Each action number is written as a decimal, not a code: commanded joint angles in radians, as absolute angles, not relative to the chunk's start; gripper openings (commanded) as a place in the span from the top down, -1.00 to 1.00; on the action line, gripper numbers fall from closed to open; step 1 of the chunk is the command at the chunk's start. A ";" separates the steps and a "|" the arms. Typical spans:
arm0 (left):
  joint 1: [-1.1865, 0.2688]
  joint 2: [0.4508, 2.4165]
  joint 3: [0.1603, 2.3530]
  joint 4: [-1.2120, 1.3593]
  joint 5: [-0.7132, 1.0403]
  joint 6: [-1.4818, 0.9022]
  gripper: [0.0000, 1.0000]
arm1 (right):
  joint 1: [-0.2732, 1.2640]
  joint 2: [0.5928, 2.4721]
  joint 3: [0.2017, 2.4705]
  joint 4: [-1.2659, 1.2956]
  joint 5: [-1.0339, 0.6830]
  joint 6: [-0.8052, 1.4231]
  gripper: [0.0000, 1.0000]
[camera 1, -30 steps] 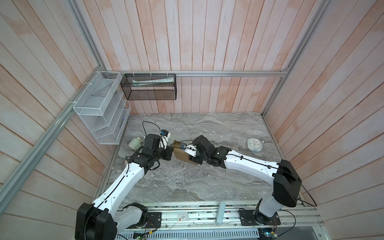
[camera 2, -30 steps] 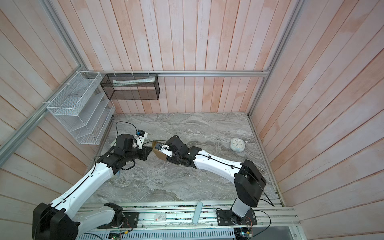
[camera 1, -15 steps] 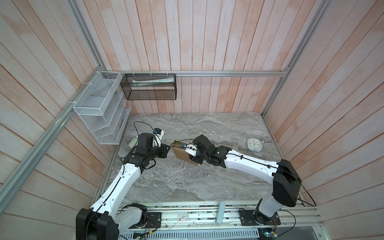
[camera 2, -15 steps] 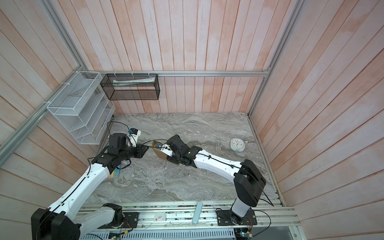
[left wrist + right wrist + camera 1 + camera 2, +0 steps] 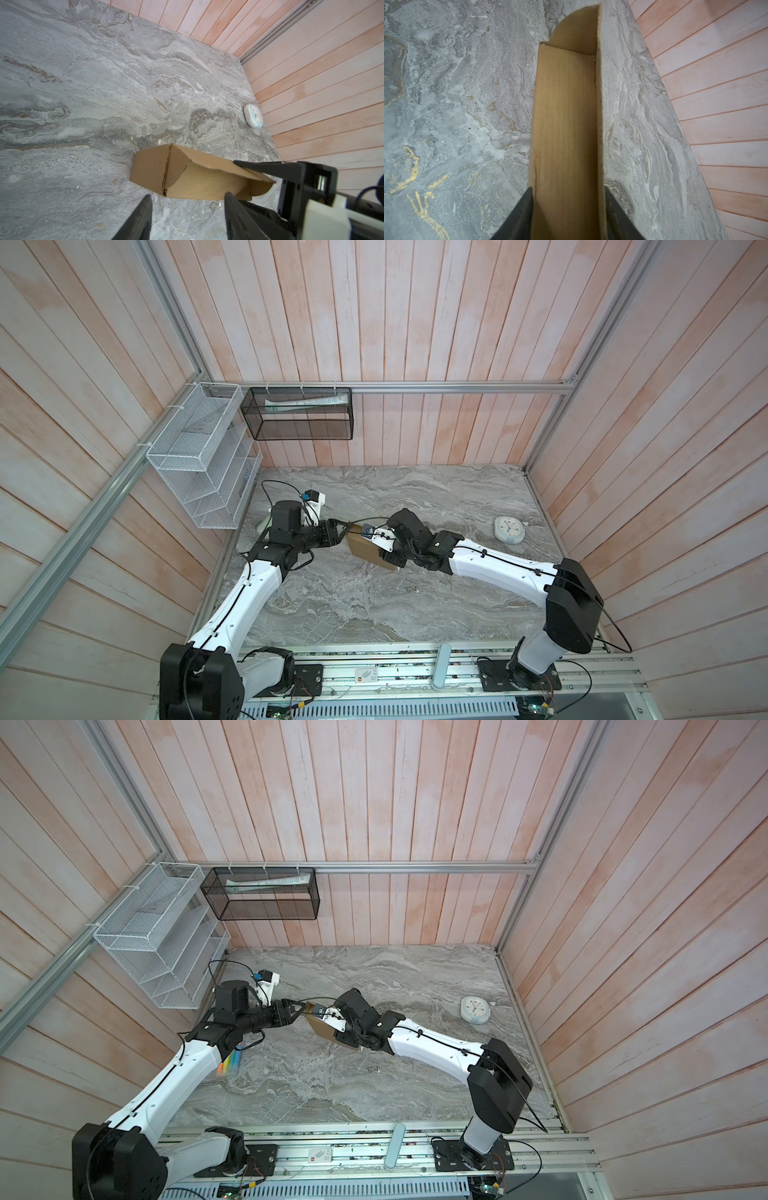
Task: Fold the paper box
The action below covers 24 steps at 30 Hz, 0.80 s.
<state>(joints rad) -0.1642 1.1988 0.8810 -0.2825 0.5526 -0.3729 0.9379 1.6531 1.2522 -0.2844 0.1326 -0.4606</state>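
With the right gripper (image 5: 568, 188) clamped across the half-folded paper box (image 5: 363, 547) near the middle of the table (image 5: 374, 605), and the left gripper (image 5: 188, 195) spread empty just short of its end, a crooked push could buckle the cardboard or twist it loose.

Brightly, evenly lit, with only faint, soft shadows on the table (image 5: 374, 605). Sharp in both top views, though bowed at the edges. Marred by a rainbow smear (image 5: 229, 1064) in a top view. Blurred up close on the paper box (image 5: 566, 145) in the right wrist view.
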 commanded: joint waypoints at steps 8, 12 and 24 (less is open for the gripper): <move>-0.134 1.328 0.915 -0.084 0.666 -0.533 -0.19 | 0.930 1.677 1.267 -0.299 0.118 -0.450 0.03; -0.134 1.371 0.927 -0.069 0.673 -0.538 -0.19 | 0.930 1.680 1.274 -0.301 0.118 -0.451 0.04; -0.133 1.446 0.914 -0.035 0.689 -0.546 -0.02 | 0.930 1.687 1.284 -0.305 0.122 -0.449 0.05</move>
<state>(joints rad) -0.1379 1.4284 0.8989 -0.0574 0.6785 -0.5472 0.9340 1.6646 1.2644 -0.2844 0.1291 -0.4603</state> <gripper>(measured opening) 0.520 0.481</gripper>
